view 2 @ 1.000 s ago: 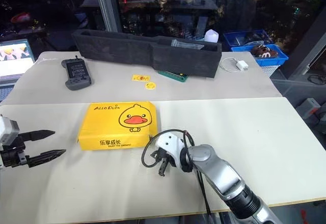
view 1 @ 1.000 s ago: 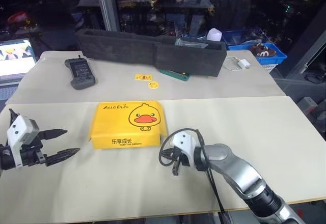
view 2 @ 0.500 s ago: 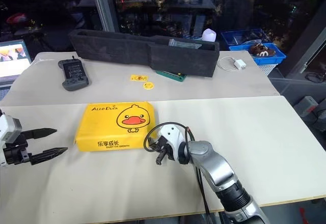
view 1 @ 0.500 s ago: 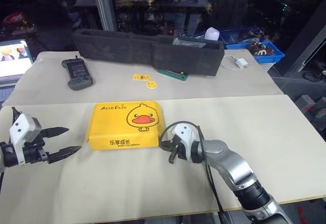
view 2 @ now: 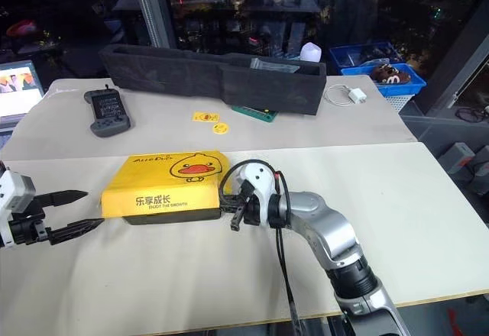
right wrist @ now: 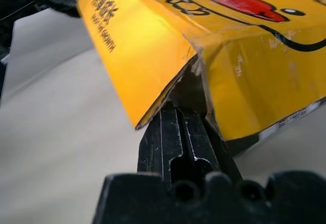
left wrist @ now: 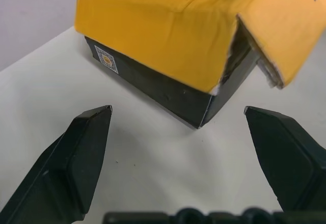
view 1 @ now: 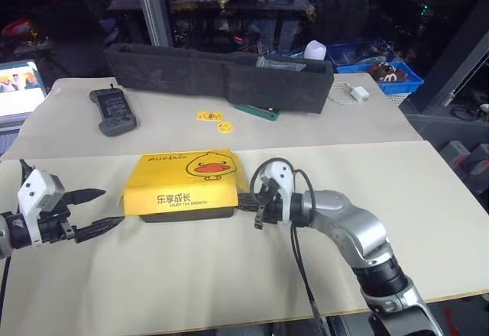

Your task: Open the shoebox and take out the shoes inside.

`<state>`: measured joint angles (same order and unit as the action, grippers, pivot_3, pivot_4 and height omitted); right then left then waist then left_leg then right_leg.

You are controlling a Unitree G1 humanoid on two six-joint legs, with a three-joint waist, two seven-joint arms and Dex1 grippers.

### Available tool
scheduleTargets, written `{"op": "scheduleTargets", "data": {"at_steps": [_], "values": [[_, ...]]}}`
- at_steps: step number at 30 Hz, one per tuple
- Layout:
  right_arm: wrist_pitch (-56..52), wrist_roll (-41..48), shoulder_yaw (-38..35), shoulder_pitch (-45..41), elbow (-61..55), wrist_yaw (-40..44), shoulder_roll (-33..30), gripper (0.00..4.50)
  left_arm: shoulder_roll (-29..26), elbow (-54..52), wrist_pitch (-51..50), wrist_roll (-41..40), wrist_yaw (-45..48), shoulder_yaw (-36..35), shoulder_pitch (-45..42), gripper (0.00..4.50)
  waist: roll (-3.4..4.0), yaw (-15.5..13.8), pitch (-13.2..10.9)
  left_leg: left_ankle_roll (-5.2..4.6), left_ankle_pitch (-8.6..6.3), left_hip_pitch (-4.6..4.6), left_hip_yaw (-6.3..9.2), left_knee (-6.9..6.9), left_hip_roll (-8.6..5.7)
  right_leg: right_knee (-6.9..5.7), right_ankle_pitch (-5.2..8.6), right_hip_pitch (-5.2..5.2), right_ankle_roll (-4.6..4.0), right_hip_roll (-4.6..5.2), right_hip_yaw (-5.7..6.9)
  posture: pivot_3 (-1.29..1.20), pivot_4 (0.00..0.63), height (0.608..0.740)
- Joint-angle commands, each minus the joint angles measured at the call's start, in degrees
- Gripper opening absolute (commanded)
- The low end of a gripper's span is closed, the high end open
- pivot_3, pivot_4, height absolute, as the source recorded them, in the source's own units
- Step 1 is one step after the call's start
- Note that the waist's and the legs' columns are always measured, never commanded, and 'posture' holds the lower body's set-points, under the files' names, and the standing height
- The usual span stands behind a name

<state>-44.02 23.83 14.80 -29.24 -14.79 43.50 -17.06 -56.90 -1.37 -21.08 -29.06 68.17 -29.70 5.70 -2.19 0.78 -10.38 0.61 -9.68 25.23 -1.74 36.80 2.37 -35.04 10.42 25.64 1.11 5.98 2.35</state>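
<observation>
Two pale tables (view 1: 367, 168) pushed together, a seam running across between them. On the far table: long black foam tray (view 1: 221, 76); dark handheld controller (view 1: 113, 111); two small yellow stickers (view 1: 214, 121); flat green item (view 1: 261, 111) partly under the tray; white charger with coiled cable (view 1: 353, 93). Laptop (view 1: 17, 98) with lit screen at the far left edge. Blue plastic basket (view 1: 386, 76) beyond the far right corner. Behind, dark glass with a grey upright post (view 1: 148, 8). Room dim, tabletops lit.
</observation>
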Motion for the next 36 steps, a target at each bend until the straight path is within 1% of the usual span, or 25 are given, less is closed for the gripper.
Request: {"op": "scheduleTargets", "data": {"at_steps": [1,3,5,8,11,13,15,18,21,24,27,31,33,36], "values": [[1.74,1.62,-2.87,-3.29,0.66,-0.97,2.03,0.02,0.18,-1.45,1.16,0.10,-0.21,-2.15,1.41,4.50,0.00,0.01,0.00,-0.02,0.01,0.00,0.00,0.00,0.05,0.00,-0.01,0.01,0.00,-0.06,0.00,0.00,0.150,0.738],[2.07,2.16,-4.38,-7.02,2.17,-1.51,3.47,0.02,0.47,-2.03,1.10,-0.04,-0.54,-2.63,2.25,4.50,0.01,0.06,-0.01,-0.04,0.02,0.01,-0.05,0.00,0.15,0.00,-0.05,0.07,-0.04,-0.17,-0.03,0.00,0.150,0.738],[3.18,2.39,-6.02,-11.84,4.86,-1.56,4.97,0.02,0.76,-2.54,0.95,-0.21,-0.85,-2.74,2.69,4.50,0.02,0.10,-0.01,-0.28,0.19,0.08,-0.07,0.00,0.29,-0.02,-0.16,0.18,-0.05,-0.34,-0.06,0.00,0.150,0.738],[5.80,3.83,-8.62,-20.42,10.01,-0.08,7.36,0.02,1.13,-3.19,0.88,-0.32,-1.17,-2.63,3.13,4.50,0.03,0.08,-0.02,-0.27,0.21,0.07,-0.09,0.00,0.50,-0.08,-0.22,0.30,-0.12,-0.58,-0.09,0.00,0.150,0.738],[9.81,4.57,-11.06,-30.94,18.79,1.96,9.86,0.02,1.28,-3.46,0.78,-0.51,-1.54,-2.61,3.11,4.50,0.06,0.12,-0.03,-0.28,0.21,0.08,-0.09,-0.04,0.60,-0.21,-0.26,0.45,-0.31,-0.71,-0.10,0.00,0.150,0.738],[12.88,3.42,-11.25,-35.65,25.50,2.59,11.92,0.02,1.35,-3.49,0.87,-0.47,-1.76,-2.69,3.13,4.50,0.09,0.28,-0.05,-0.28,0.22,0.09,-0.10,-0.05,0.62,-0.29,-0.25,0.51,-0.37,-0.74,-0.10,0.00,0.150,0.738],[19.94,-2.32,-8.35,-39.10,35.18,1.87,13.78,0.02,1.43,-3.48,0.96,-0.41,-1.89,-2.80,3.22,4.50,0.09,0.36,-0.04,-0.29,0.22,0.07,-0.10,-0.06,0.63,-0.31,-0.23,0.51,-0.41,-0.76,-0.10,0.00,0.150,0.738],[32.56,-12.05,-4.98,-45.77,56.83,-4.09,17.09,0.02,1.50,-3.67,0.91,-0.49,-2.08,-3.02,3.42,4.50,0.09,0.85,-0.04,-0.27,0.21,0.06,-0.11,-0.07,0.63,-0.31,-0.22,0.50,-0.43,-0.74,-0.10,0.00,0.150,0.738],[42.70,-17.68,-3.45,-50.31,73.62,-6.78,19.45,0.02,1.61,-4.51,0.54,-0.69,-2.34,-3.37,3.84,4.50,0.10,1.09,-0.05,-0.13,0.23,0.09,-0.11,-0.09,0.62,-0.30,-0.25,0.53,-0.49,-0.73,-0.08,0.00,0.150,0.738],[48.31,-22.94,-1.95,-52.49,83.08,-10.62,19.98,0.02,1.65,-4.99,0.39,-0.94,-2.38,-3.86,4.33,4.50,0.11,1.21,-0.06,-0.03,0.27,0.27,-0.11,-0.10,0.60,-0.27,-0.25,0.63,-0.49,-0.69,-0.08,0.00,0.150,0.738],[50.99,-25.27,-2.63,-53.76,86.73,-11.98,20.08,0.02,1.76,-5.24,0.26,-1.14,-2.43,-4.19,4.79,4.50,0.12,1.62,-0.06,0.18,0.26,0.34,-0.11,-0.11,0.61,-0.24,-0.26,0.68,-0.49,-0.70,-0.10,0.00,0.150,0.738],[53.03,-24.12,-5.03,-54.87,85.31,-5.22,19.79,0.02,2.29,-5.69,0.10,-1.27,-2.59,-4.36,5.35,4.50,0.12,2.17,-0.06,0.18,0.26,0.31,-0.10,-0.18,0.64,-0.25,-0.25,0.68,-0.48,-0.76,-0.10,0.00,0.150,0.738],[51.75,-22.13,-5.68,-54.48,79.04,1.63,18.54,0.02,2.93,-6.04,0.13,-1.09,-3.01,-3.83,5.47,4.50,0.12,2.34,-0.07,0.17,0.26,0.28,-0.10,-0.20,0.67,-0.27,-0.24,0.67,-0.49,-0.80,-0.11,0.00,0.150,0.738],[43.22,-20.28,-4.52,-51.05,64.39,9.80,16.37,0.02,3.55,-6.74,-0.21,-1.26,-3.29,-3.38,5.58,4.50,0.13,2.11,-0.07,0.17,0.26,0.28,-0.10,-0.20,0.67,-0.28,-0.24,0.67,-0.48,-0.78,-0.11,0.00,0.150,0.738]]}}
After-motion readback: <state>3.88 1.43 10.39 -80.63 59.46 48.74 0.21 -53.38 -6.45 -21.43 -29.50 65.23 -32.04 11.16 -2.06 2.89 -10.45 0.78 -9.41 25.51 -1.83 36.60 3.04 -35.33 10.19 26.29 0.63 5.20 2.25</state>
